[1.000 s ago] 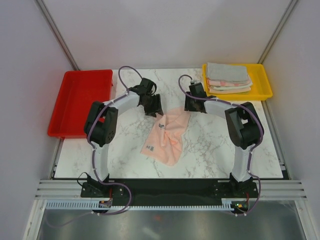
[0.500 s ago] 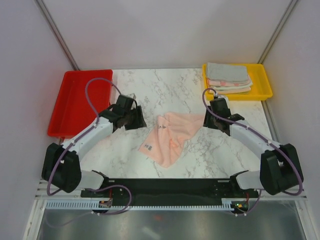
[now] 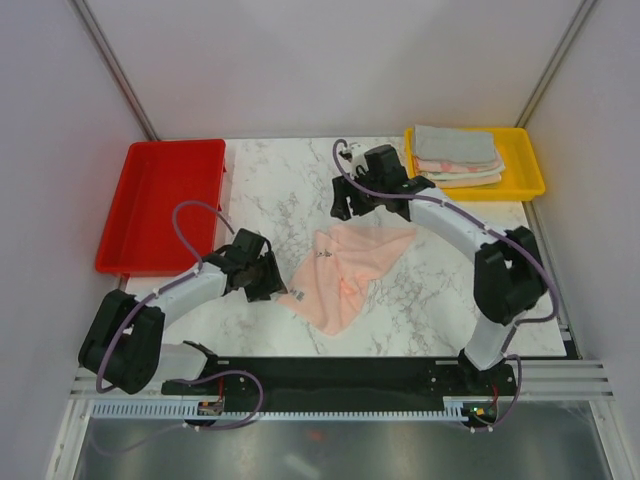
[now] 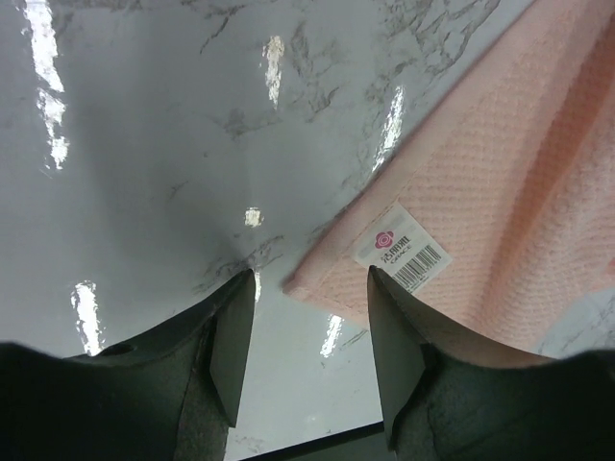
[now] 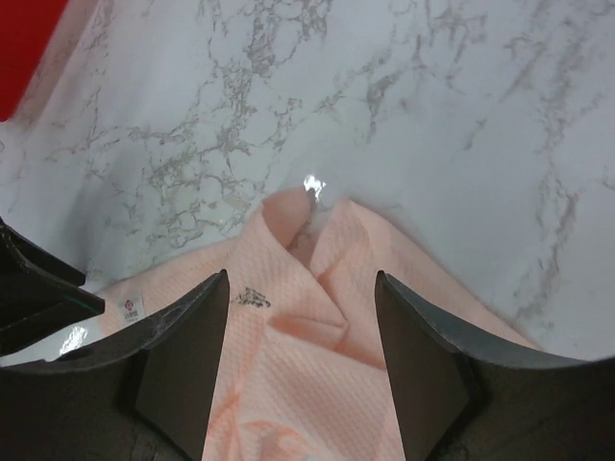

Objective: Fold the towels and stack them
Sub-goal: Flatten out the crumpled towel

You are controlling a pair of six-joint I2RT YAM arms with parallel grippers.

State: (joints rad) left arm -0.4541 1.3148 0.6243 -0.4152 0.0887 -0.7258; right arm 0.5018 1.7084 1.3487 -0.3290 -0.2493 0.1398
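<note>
A crumpled peach-pink towel (image 3: 345, 272) lies on the marble table, folds bunched at its far corner (image 5: 293, 216). My left gripper (image 3: 272, 283) is low at the towel's near-left corner, open. That corner sits between the fingertips (image 4: 310, 279), with a barcode tag (image 4: 402, 248) just beyond. My right gripper (image 3: 345, 200) hovers open over the far corner. The towel (image 5: 307, 365) spreads below its open jaws (image 5: 302, 279), and nothing is held. Several folded towels (image 3: 457, 158) are stacked in the yellow tray (image 3: 530, 170).
An empty red tray (image 3: 160, 200) stands at the left edge of the table and shows in the right wrist view (image 5: 29, 38). Bare marble (image 3: 300, 180) lies between the trays. The table's front edge runs just behind the left fingers (image 4: 288, 447).
The right arm swung from the towel's right side to its far corner and opened wider. The left gripper slid down to the tagged corner. The towel's right corner now lies flatter.
</note>
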